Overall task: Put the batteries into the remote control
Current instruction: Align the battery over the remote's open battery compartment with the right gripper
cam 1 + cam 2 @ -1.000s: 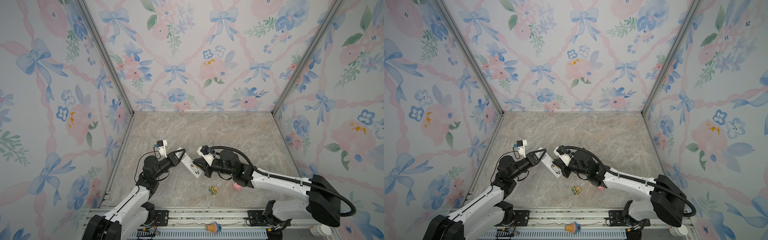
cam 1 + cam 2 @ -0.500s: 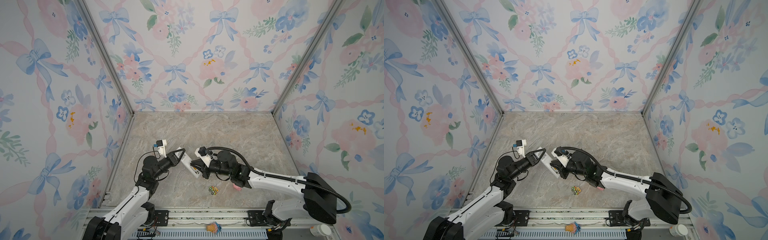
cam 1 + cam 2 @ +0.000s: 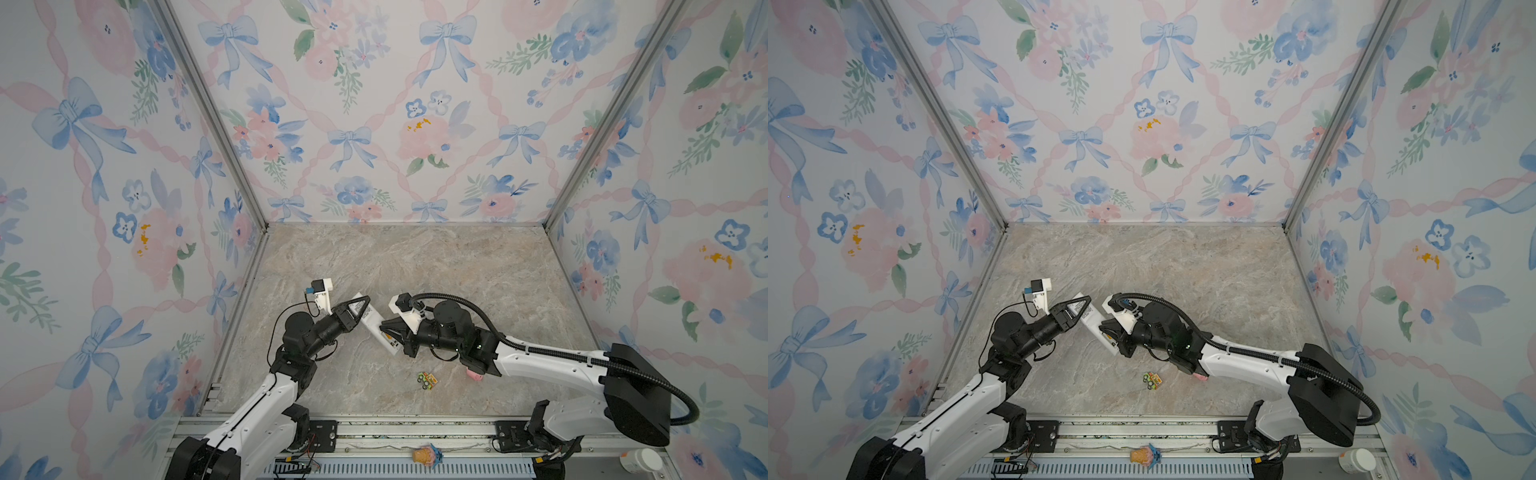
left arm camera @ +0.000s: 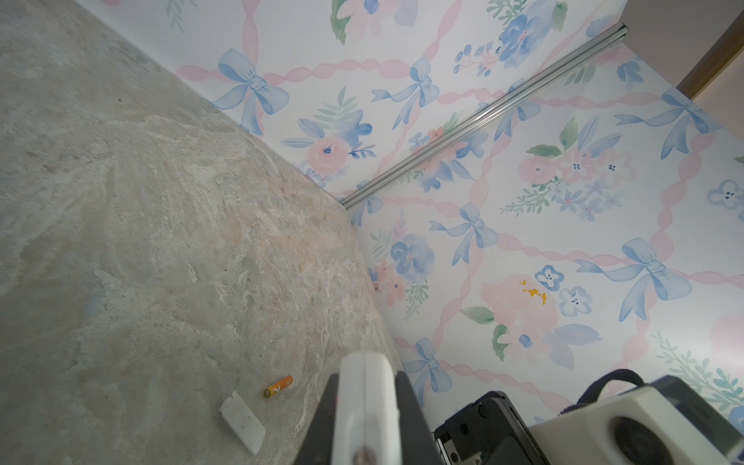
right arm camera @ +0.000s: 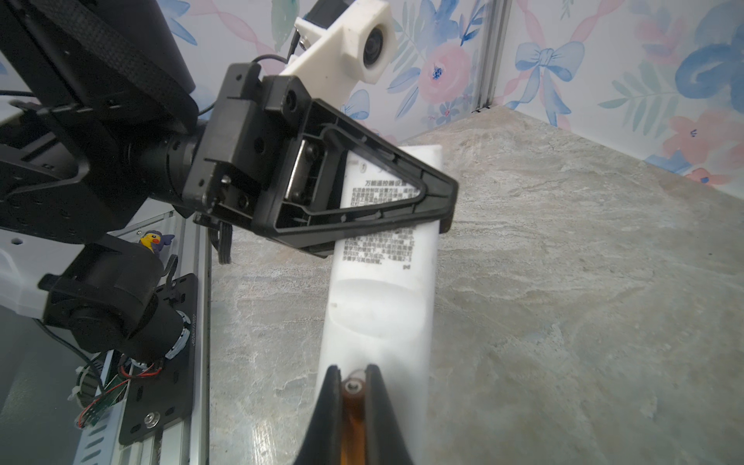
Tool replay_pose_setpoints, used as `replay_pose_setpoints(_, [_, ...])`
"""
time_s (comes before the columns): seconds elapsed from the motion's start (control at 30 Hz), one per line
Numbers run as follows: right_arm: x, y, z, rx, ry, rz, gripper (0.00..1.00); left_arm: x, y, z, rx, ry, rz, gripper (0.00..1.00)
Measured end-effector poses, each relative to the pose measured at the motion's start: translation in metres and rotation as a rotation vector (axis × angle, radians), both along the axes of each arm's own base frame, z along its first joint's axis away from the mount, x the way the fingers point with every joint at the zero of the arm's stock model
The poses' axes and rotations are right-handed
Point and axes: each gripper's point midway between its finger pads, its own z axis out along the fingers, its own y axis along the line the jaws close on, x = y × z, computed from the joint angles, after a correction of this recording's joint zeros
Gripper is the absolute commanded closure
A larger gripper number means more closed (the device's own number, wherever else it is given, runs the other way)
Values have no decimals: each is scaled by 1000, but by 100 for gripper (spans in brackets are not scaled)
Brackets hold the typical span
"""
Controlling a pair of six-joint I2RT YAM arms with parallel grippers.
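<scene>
The white remote control (image 3: pixel 374 326) (image 3: pixel 1094 325) is held above the floor with its printed back up, and my left gripper (image 3: pixel 360 306) (image 3: pixel 1082 306) is shut on its far end. In the left wrist view the remote (image 4: pixel 364 402) sits between the black fingers (image 4: pixel 331 406). My right gripper (image 3: pixel 388 332) (image 5: pixel 353 374) is shut on an orange battery (image 5: pixel 353 410), whose tip is at the remote's (image 5: pixel 382 314) near end. A second battery (image 4: pixel 278 386) lies on the floor.
A white battery cover (image 4: pixel 242 422) lies beside the loose battery. A green-orange toy car (image 3: pixel 428 379) and a pink pig (image 3: pixel 473 376), partly under the right arm, are near the front. A small figure (image 3: pixel 426 455) and a white bottle (image 3: pixel 640 459) are by the front rail.
My right gripper has edged slightly left, closer along the remote's near end, with the battery in it. The left arm and the remote have stayed put.
</scene>
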Motion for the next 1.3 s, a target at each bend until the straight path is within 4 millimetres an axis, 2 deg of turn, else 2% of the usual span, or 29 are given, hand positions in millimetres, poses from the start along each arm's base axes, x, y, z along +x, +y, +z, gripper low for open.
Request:
replay_pose_setpoints(0.5, [-3, 3, -5, -6, 12, 10, 100, 1, 3, 4, -16, 4, 7, 100])
replay_pose_setpoints(1.3, [-4, 4, -5, -4, 12, 14, 94, 1, 3, 4, -21, 6, 6, 100])
